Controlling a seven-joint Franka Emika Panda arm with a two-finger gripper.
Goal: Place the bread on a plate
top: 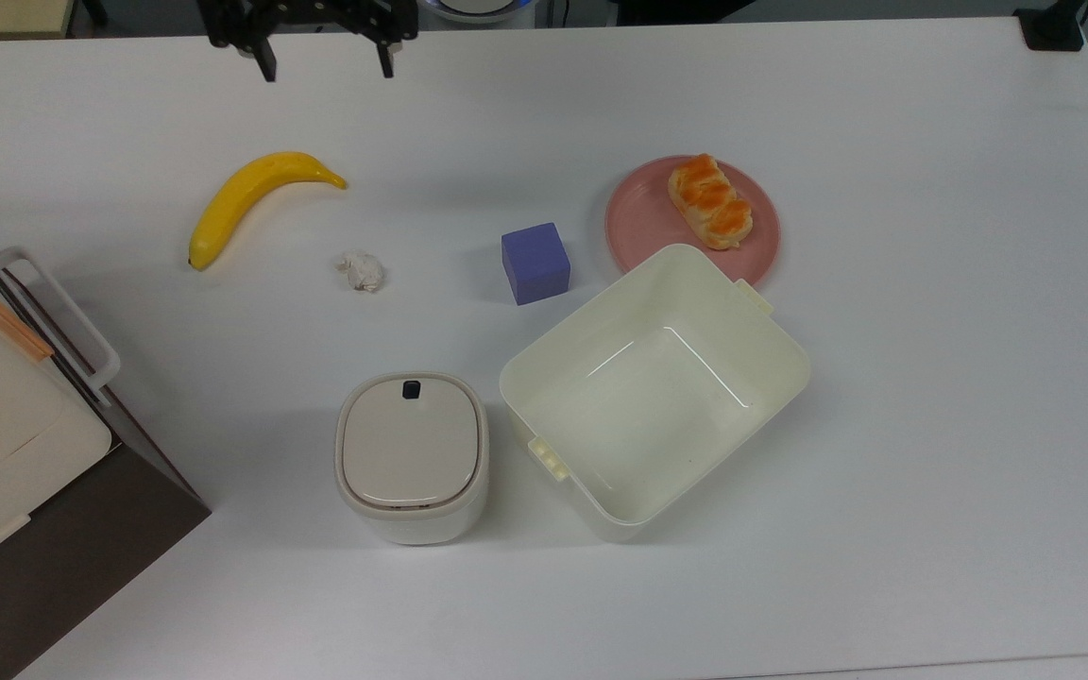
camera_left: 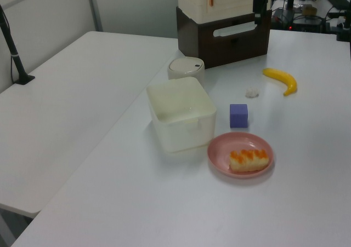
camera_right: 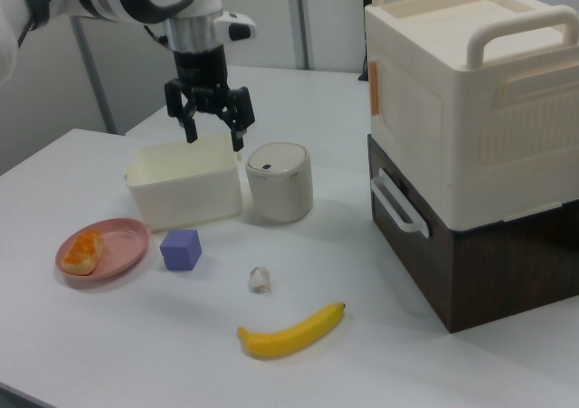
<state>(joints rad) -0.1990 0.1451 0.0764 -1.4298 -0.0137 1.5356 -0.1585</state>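
The braided bread (top: 709,201) is lying on the pink plate (top: 643,222), so the task is looking done. The gripper (top: 325,52) is hanging high, fingers apart and empty; nothing more seems needed.
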